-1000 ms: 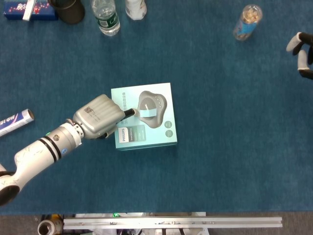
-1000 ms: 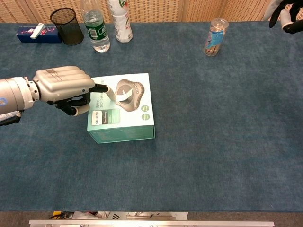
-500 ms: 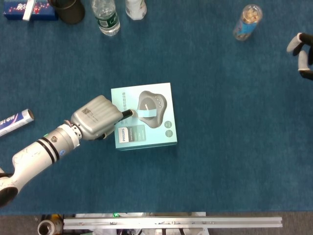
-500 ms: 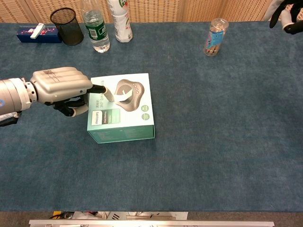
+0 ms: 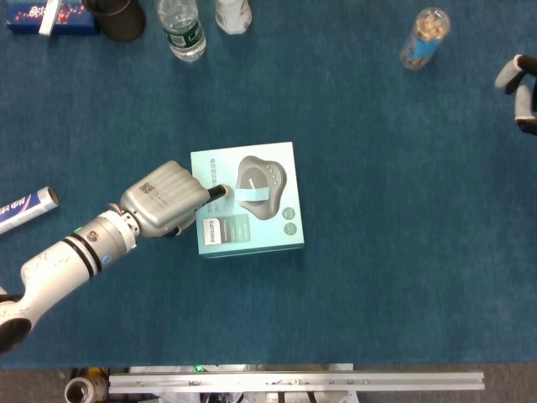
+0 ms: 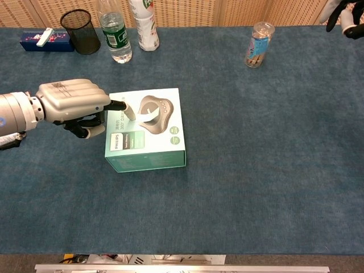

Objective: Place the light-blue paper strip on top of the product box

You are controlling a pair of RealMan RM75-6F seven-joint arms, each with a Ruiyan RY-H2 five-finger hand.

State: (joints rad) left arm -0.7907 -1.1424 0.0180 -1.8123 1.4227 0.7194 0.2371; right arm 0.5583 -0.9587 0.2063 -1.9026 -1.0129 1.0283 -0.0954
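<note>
The mint-green product box (image 5: 248, 231) (image 6: 149, 149) lies flat near the table's middle. The light-blue paper strip (image 5: 252, 195) (image 6: 145, 115) rests across the grey device picture on its lid; in the chest view its left end curves up off the lid. My left hand (image 5: 164, 201) (image 6: 73, 101) is at the box's left edge, fingers curled, pale fingertips (image 5: 219, 191) apart, not pinching that left end of the strip. My right hand (image 5: 520, 84) (image 6: 342, 12) hangs far off at the right edge, fingers apart, holding nothing.
Along the far edge stand a black mesh cup (image 6: 79, 31), two bottles (image 6: 115, 33) (image 6: 144, 24), a dark-blue carton (image 6: 45, 41) and a clear jar (image 6: 257, 44). A tube (image 5: 25, 210) lies at the left. Blue cloth covers the table (image 5: 403, 252).
My left hand has drawn back slightly to the left, and the strip has stayed in place. The right hand has edged slightly further right.
</note>
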